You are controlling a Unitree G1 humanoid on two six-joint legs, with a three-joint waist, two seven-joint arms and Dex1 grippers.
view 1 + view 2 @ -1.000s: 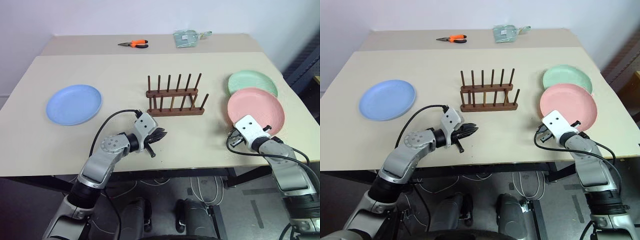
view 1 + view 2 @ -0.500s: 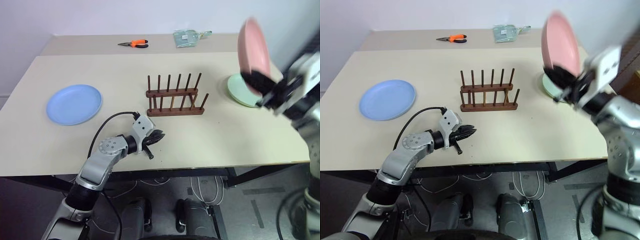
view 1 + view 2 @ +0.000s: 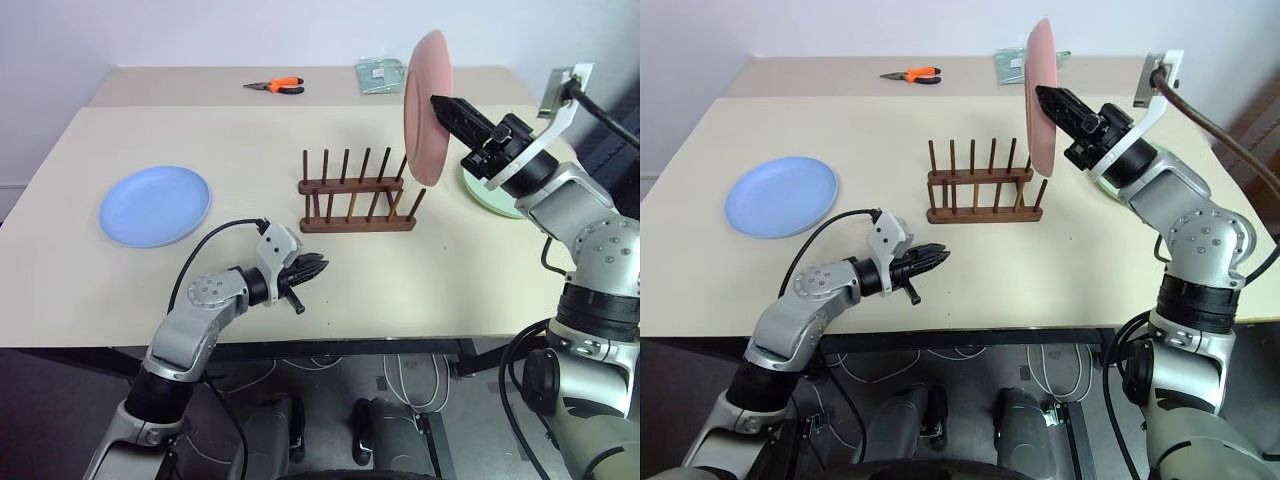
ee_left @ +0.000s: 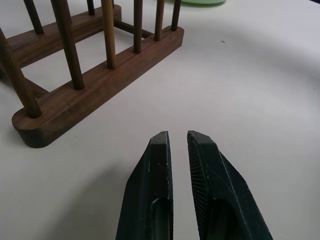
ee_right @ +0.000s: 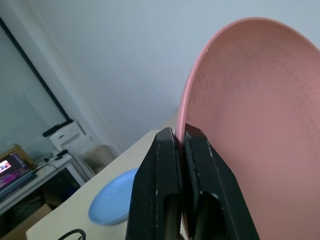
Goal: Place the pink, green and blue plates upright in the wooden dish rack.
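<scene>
My right gripper [image 3: 441, 103] is shut on the rim of the pink plate [image 3: 428, 105] and holds it upright in the air, just above the right end of the wooden dish rack [image 3: 358, 195]. The pinched rim of the pink plate [image 5: 250, 100] sits between my right gripper's [image 5: 180, 132] closed fingers. The green plate [image 3: 487, 196] lies flat on the table right of the rack, partly hidden behind my right arm. Far left on the table lies the blue plate [image 3: 155, 205]. My left gripper [image 3: 318, 268] hovers low in front of the rack [image 4: 95, 80], shut and holding nothing.
Orange-handled pliers [image 3: 275, 86] and a clear plastic bag [image 3: 380, 75] lie on the far table strip behind the rack. Bare beige tabletop [image 3: 450, 270] stretches in front of the rack to the near edge.
My right gripper lifted the pink plate off the table, turned it upright and swung it left to above the rack's right end. The green plate is uncovered. My left gripper stayed put.
</scene>
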